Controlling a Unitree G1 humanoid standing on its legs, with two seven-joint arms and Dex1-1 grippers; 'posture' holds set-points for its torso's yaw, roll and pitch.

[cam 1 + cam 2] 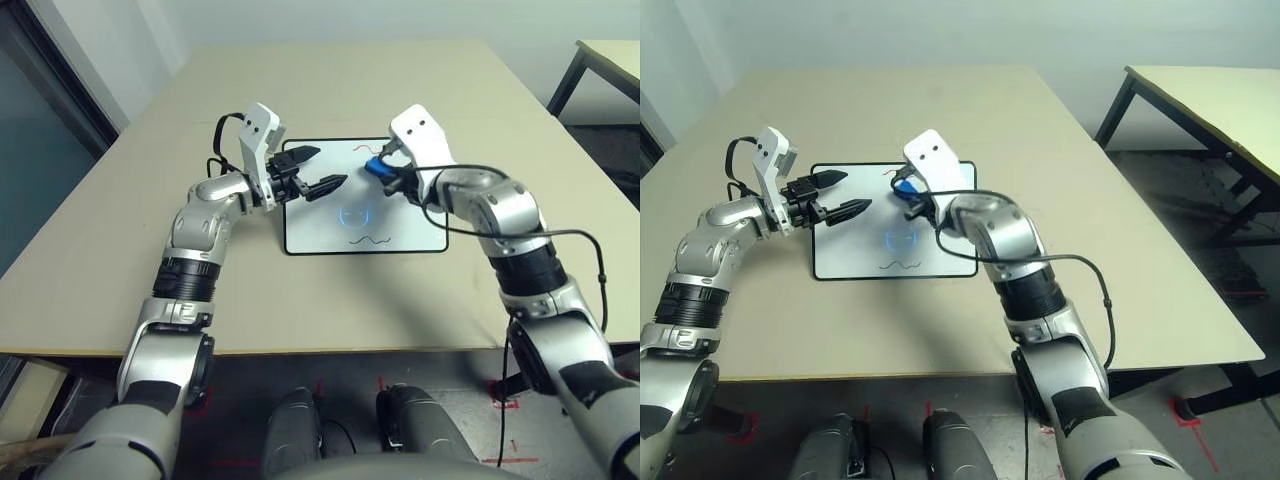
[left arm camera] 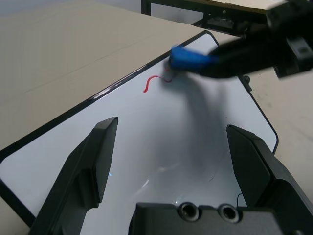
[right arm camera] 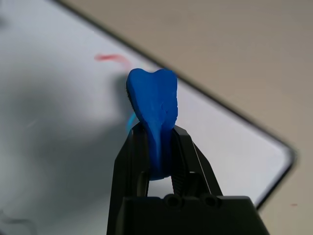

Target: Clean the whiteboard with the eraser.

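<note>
Now the right claw (image 3: pixel 159 147) pinches the small blue eraser block (image 3: pixel 154 110) above the flat white whiteboard (image 1: pixel 330 225). Nearby, the left claw (image 1: pixel 318 170) is open and empty.

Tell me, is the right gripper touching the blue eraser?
Touching. The right wrist view shows the right gripper pinching the eraser between both fingers.
</note>
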